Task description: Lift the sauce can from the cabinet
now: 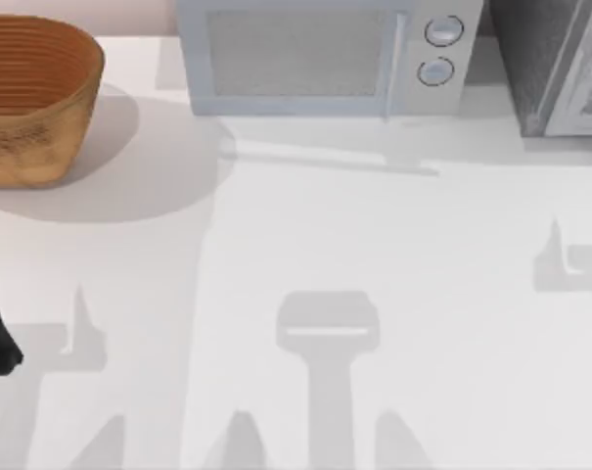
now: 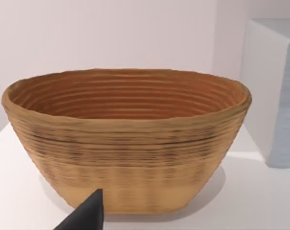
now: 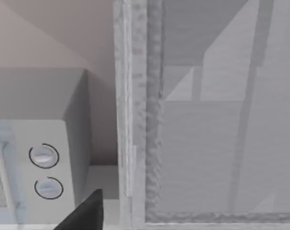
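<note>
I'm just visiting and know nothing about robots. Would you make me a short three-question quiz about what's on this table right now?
1. True or false: the woven basket stands at the table's far left, apart from the microwave.
2. How many round knobs does the microwave have?
A. one
B. two
C. four
3. Fill in: the dark grey speckled unit at the table's far right is the ____.

Key:
1. True. White table shows between them.
2. B. Two knobs, one above the other, at its right end.
3. Cabinet. The right wrist view faces its pale panel from close by, while the left wrist view faces the basket.
</note>
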Tool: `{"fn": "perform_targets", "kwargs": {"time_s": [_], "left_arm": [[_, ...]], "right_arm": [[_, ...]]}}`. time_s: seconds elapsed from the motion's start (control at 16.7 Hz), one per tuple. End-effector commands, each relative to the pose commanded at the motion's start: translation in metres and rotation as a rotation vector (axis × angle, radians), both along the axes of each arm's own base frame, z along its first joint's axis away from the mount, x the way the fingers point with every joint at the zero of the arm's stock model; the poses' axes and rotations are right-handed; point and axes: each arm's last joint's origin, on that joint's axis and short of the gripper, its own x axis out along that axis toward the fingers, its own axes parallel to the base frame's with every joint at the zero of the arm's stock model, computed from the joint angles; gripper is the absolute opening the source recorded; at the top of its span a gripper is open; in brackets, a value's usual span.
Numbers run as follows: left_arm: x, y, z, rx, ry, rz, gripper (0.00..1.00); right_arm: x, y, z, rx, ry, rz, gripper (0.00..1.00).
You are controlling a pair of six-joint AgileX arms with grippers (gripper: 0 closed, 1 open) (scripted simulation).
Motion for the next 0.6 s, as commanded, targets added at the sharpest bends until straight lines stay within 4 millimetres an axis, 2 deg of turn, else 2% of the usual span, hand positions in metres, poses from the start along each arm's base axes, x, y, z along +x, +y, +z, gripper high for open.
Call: {"fn": "perform_targets", "kwargs": {"time_s": [0.18,0.3,0.42,0.6], "left_arm": [[0.0,0.0,0.0,0.0,0.0,0.0,1.0],[0.0,0.0,0.0,0.0,0.0,0.0,1.0],[0.0,0.0,0.0,0.0,0.0,0.0,1.0],[0.0,0.0,0.0,0.0,0.0,0.0,1.0]], "right_arm": [[0.021,0.006,0.081,0.004,-0.056,0.002,1.0],[0.037,0.012,0.127,0.009,-0.092,0.005,1.0],[0.055,0.018,0.161,0.013,-0.111,0.008,1.0],[0.086,0.028,0.192,0.013,-0.103,0.012,1.0]]}}
